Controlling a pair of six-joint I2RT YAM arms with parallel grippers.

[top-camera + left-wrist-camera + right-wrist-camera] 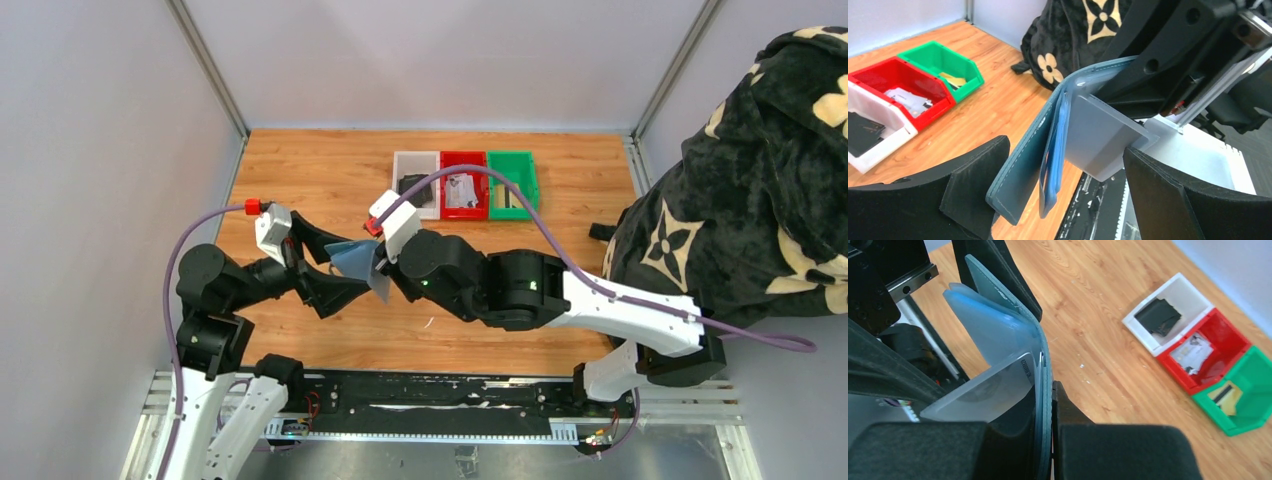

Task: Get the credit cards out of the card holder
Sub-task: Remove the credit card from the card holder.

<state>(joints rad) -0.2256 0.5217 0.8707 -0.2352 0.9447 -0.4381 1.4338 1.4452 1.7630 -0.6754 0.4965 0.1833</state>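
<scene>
Above mid-table: floppy card holder (350,257) clamped in closed right gripper (1047,405); stiff, likely slick card (1103,142) at 4 o'clock, best gripped by its free edge; left gripper (1068,175) agape, empty.

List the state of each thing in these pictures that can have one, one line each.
Teal-blue leather-like bifold card holder: partly open, held up in the air.
Pale grey plastic card: sticking partly out of the holder.
Left gripper: fingers open, either side of the holder.
Right gripper: fingers shut on the holder's edge.
White plastic bin: holds loose black cards.
</scene>
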